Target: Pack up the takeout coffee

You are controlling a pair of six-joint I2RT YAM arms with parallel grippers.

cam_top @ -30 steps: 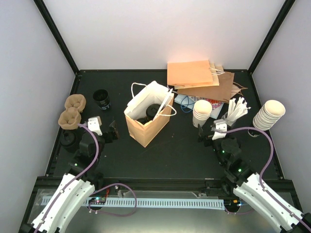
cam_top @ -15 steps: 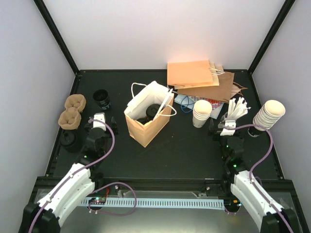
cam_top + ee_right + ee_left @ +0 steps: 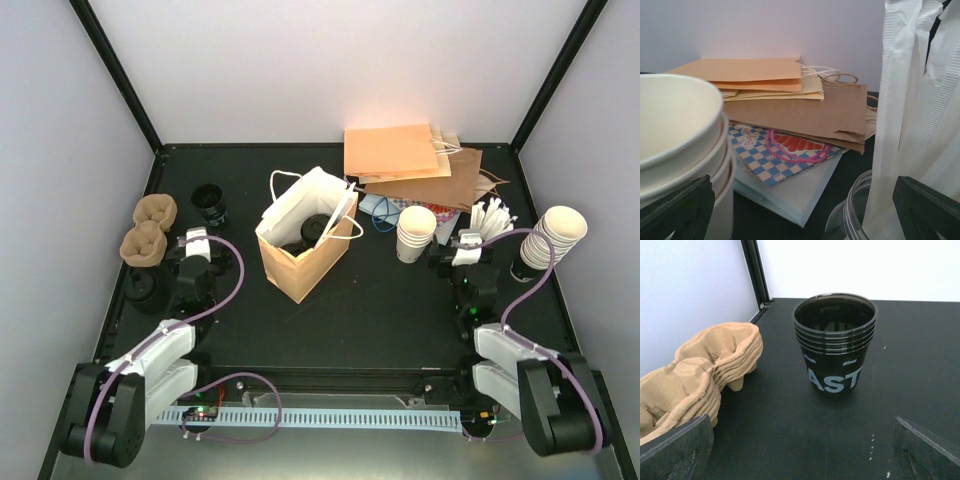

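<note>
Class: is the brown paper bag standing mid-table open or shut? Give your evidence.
Open. The bag stands upright with its mouth spread wide; the top view shows its white lining and dark round shapes inside.

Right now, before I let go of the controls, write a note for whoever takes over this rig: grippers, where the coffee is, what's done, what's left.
Left gripper: open and empty, facing the stack of black cups, with the pulp carriers to its left.
Right gripper: open and empty, between the stacked white cups and the white wrapped items.
Coffee: black lids show inside the open paper bag at mid-table. No lidded cup is seen outside it.
Done: the coffee looks bagged.
Left: check inside, since the bag hides the cups' bodies.
</note>
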